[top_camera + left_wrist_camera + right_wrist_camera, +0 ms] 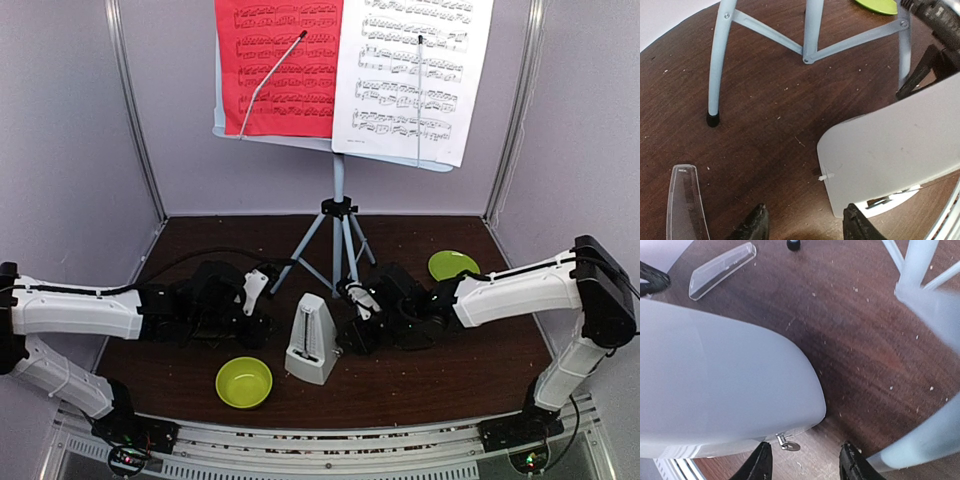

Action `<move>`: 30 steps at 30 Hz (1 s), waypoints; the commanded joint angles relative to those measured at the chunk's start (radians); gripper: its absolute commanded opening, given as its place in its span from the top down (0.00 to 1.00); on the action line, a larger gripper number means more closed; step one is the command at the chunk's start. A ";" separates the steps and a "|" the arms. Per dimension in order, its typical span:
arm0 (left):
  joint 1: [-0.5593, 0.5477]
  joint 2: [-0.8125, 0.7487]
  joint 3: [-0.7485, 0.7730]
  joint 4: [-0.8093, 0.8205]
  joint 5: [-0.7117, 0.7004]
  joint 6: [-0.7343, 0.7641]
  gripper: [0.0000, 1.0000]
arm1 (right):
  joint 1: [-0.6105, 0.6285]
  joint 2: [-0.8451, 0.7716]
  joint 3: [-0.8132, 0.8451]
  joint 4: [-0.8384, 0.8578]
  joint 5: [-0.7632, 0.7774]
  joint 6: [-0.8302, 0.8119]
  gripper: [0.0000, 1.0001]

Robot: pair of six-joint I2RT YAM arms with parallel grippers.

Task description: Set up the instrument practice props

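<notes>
While the round lime-green bowl [244, 382] sits just inside the near edge of the dark wooden table [480, 360], the small pale-grey pyramid metronome [312, 352] stands upright just beside it, near the middle of that edge. An arm reaches in on it from each side.

The left gripper [806, 226] hangs with its jaws parted over bare wood, with the metronome's flank to one side and nothing between them. The right gripper [807, 465] is parted too and holds nothing. A small metal winding key [788, 444] juts from the metronome close to one finger. A clear plastic cover [685, 200] lies flat on the table just beside the left gripper.

Farther back, the flat green plate [453, 265] rests toward the right edge. The pale perforated music stand with tripod legs [338, 200] is planted near the far edge, carrying the red sheet of printed music [280, 60] beside the white sheet [410, 75].

Stand and sheets look done, so the step in hand is probably the metronome. The next move likely calls for the right jaws to line up on the key without toppling the light body.
</notes>
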 commanded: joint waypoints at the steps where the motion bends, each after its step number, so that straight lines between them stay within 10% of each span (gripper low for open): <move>1: 0.030 0.053 0.032 -0.006 -0.051 -0.024 0.49 | -0.004 0.005 0.046 0.004 0.049 0.008 0.54; 17: 0.005 0.194 0.073 0.036 0.087 0.016 0.52 | -0.003 0.018 0.126 0.005 0.028 0.020 0.53; 30: 0.001 0.111 0.022 0.055 0.093 -0.009 0.52 | -0.003 -0.219 -0.047 0.080 -0.046 -0.035 0.08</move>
